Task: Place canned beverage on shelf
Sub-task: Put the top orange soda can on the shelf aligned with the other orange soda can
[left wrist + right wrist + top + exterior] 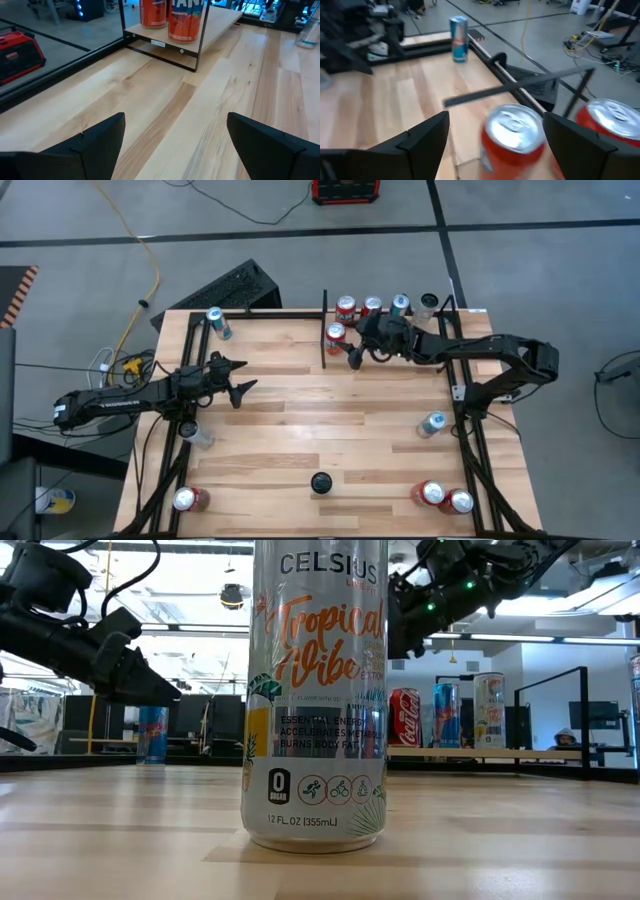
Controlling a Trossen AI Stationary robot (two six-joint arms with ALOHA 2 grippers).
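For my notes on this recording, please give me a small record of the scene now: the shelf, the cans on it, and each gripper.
shelf: wood bay at the table's far right, behind a black divider bar
cans on shelf: four in the back row, plus one red can in front
right gripper: open, over the shelf, red can just ahead of its fingers, not gripped
left gripper: open, empty, above the table's left side

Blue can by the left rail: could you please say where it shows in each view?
High view: blue can upper left.
Low view: far left, in the background.
Left wrist view: not in it.
Right wrist view: top centre, by the rail.
Shared landmark: the table.
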